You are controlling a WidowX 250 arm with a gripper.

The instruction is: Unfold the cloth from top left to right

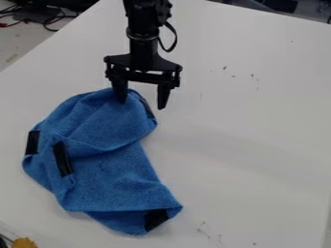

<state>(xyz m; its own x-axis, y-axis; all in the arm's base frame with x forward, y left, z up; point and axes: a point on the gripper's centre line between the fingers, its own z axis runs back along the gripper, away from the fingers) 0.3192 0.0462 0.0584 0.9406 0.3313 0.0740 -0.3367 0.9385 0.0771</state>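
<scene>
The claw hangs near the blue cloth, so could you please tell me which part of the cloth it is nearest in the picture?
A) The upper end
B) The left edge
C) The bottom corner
A: the claw, its fingers apart, is at the upper end of the blue cloth, one finger overlapping it in the picture.

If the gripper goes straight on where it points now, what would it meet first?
Probably the upper part of the blue cloth, under one finger of the gripper; the other finger seems over the white table. Depth is unclear, so contact may already exist.
</scene>
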